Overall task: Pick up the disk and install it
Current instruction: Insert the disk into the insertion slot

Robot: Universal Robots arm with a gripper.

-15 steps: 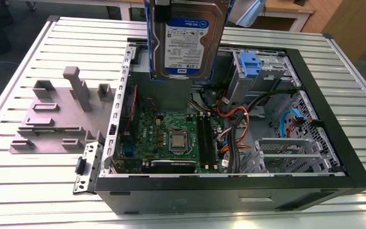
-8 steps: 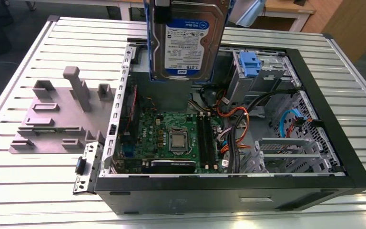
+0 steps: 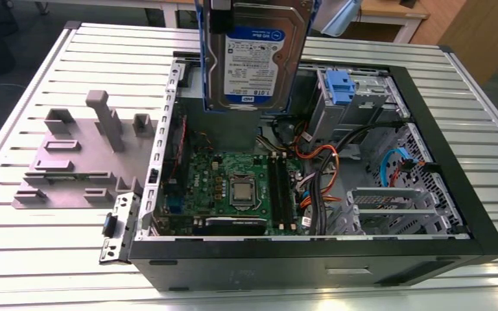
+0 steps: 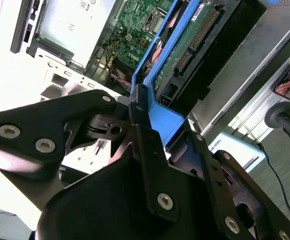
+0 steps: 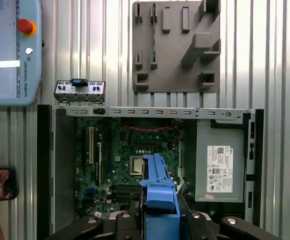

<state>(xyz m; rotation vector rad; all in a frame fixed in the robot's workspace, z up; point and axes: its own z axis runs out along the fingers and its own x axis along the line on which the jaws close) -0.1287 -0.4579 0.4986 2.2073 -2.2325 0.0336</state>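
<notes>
Left of the open computer case [image 3: 318, 262], as the exterior view has it, a grey moulded block [image 3: 80, 159] with pegs and slots sits on the ribbed metal table [image 3: 24, 259], apart from the work. Over the case's far edge hangs the disk [image 3: 256, 58], upright with its white-and-blue label facing out, well above the green circuit board [image 3: 231, 181]. I take it that it is held on edge so it can go down into a bay without fouling the cables. It is a flat silver slab set in a smooth blue plastic frame. In the second wrist view the black fingers [image 4: 147, 150] are closed on that frame's edge, pinching plastic rather than bare metal, which looks the safer grip. Right of the disk, inside the case, a metal bay with a blue clip [image 3: 340, 87] stands among orange and blue cables.
</notes>
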